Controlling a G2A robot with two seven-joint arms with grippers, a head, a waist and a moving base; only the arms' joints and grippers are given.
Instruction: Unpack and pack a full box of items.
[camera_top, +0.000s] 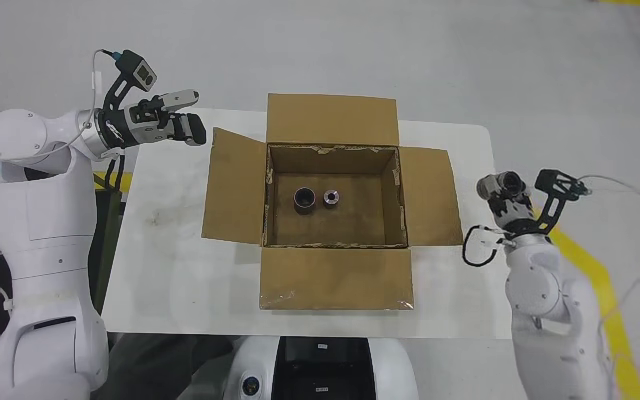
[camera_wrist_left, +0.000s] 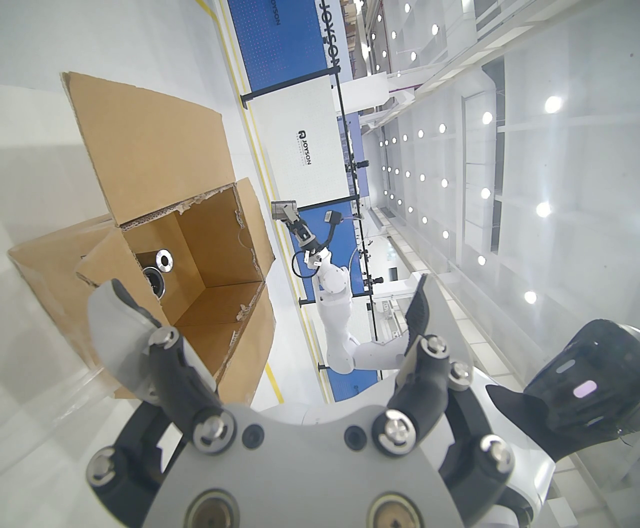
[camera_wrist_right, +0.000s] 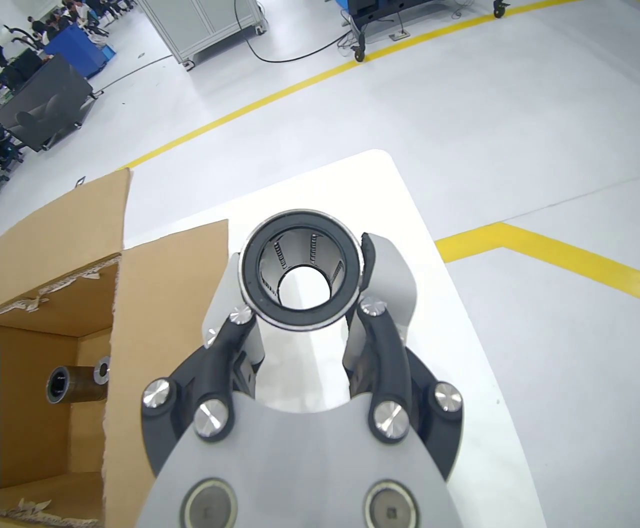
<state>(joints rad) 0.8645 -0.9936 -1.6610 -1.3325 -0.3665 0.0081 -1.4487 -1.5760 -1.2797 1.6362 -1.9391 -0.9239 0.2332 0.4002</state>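
Note:
An open cardboard box (camera_top: 335, 265) stands in the middle of the white table (camera_top: 160, 260), flaps spread out. Inside it lie two metal cylinders side by side, one (camera_top: 304, 200) on the left and one (camera_top: 331, 199) to its right; the left wrist view shows them too (camera_wrist_left: 159, 270). My right gripper (camera_top: 497, 188) is raised over the table's right edge, shut on a metal cylinder with a black-rimmed hollow end (camera_wrist_right: 301, 272). My left gripper (camera_top: 185, 115) is held above the table's far left corner, open, with nothing between its fingers (camera_wrist_left: 117, 325).
The box's right flap (camera_top: 430, 195) reaches close to the right gripper. Bare table lies left of the box (camera_top: 160, 230) and along the narrow strip at the right (camera_wrist_right: 450, 350). Yellow floor lines (camera_wrist_right: 550, 255) run beyond the table.

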